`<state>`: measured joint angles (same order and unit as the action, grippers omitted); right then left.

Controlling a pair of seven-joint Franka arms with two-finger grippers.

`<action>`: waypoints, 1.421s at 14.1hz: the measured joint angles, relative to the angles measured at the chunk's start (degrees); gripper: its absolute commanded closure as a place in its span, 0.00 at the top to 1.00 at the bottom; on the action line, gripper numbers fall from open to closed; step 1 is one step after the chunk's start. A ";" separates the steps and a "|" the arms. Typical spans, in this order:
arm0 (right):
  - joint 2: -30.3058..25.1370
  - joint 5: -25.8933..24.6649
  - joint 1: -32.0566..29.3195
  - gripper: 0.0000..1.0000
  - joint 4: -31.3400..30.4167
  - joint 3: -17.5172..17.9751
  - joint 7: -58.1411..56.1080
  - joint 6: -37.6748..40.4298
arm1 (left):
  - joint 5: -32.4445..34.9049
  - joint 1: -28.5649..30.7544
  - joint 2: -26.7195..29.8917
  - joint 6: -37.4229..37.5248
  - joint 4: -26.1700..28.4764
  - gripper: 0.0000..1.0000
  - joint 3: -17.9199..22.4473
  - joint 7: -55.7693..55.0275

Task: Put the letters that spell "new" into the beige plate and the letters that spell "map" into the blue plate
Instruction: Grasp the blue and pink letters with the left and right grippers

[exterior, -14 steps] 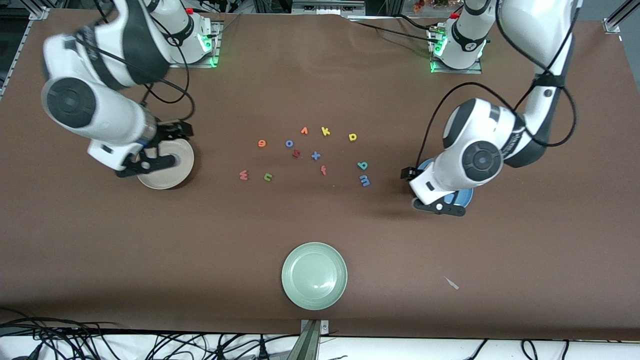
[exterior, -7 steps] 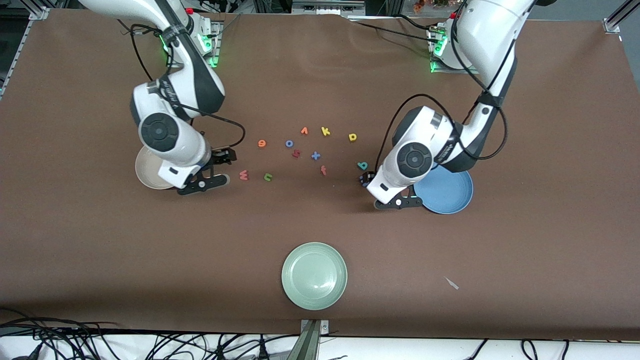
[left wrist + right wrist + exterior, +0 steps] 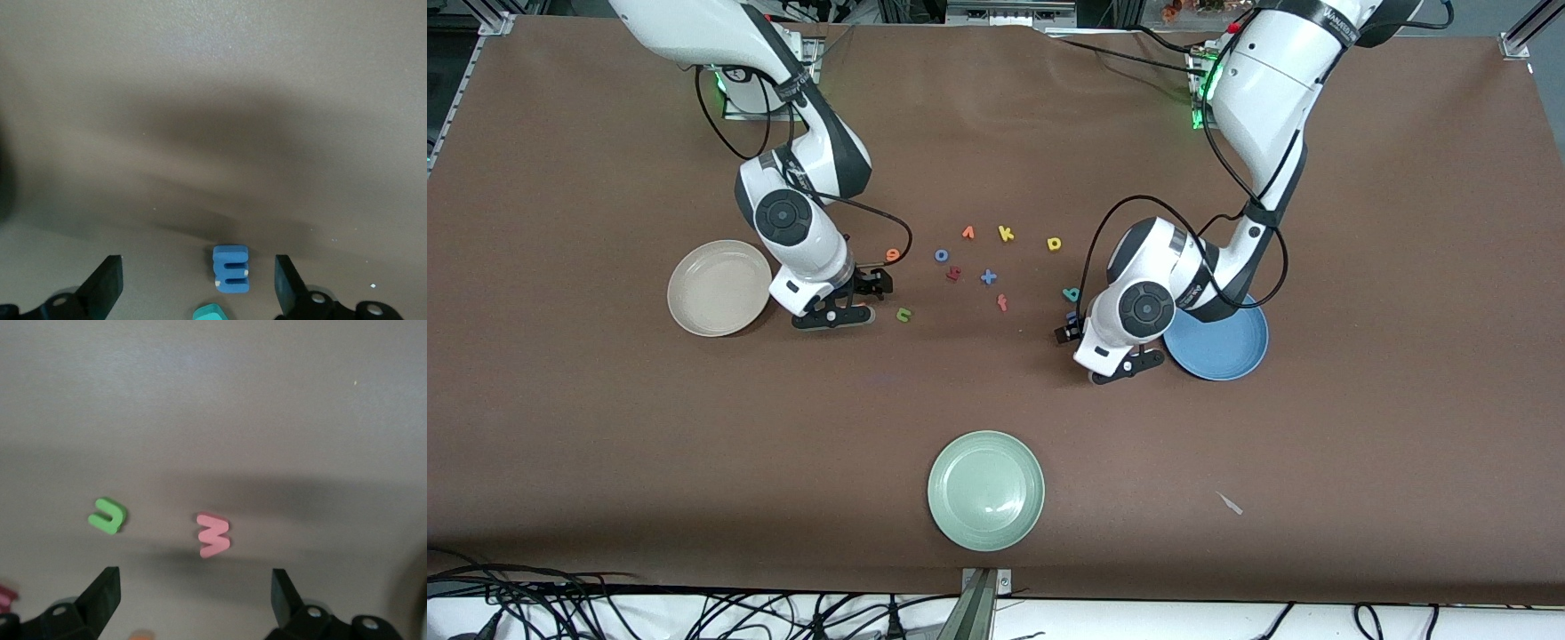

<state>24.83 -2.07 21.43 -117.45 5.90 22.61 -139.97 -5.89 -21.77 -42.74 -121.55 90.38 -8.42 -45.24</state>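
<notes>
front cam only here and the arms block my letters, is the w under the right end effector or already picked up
Observer: Not picked up. The right wrist view shows the pink w lying flat on the table under the open right end effector, untouched.
Operator: ok and the m by the left arm
Observer: The blue m lies on the table between the open fingers of the left end effector, not gripped.
Operator: anything crowding it
Observer: The teal letter lies close beside the m, not touching it.
</notes>
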 measured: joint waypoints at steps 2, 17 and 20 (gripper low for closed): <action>1.65 -0.02 0.00 1.00 -0.10 -0.17 0.43 -1.29 | 0.00 -0.43 -0.01 0.01 0.04 0.90 -0.22 0.00; 5.82 -1.32 -0.26 0.72 1.93 -0.72 0.31 -3.35 | 1.43 -3.23 -1.32 0.11 0.42 0.00 0.11 0.07; 6.15 -1.33 -0.27 0.58 2.14 -0.73 0.28 -3.35 | 1.43 -2.88 -1.23 0.16 0.19 0.00 0.20 0.07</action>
<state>30.98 -3.39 21.16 -115.31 5.17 22.89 -143.32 -4.46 -24.66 -43.97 -121.38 90.56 -8.22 -45.17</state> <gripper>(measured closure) 0.304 0.731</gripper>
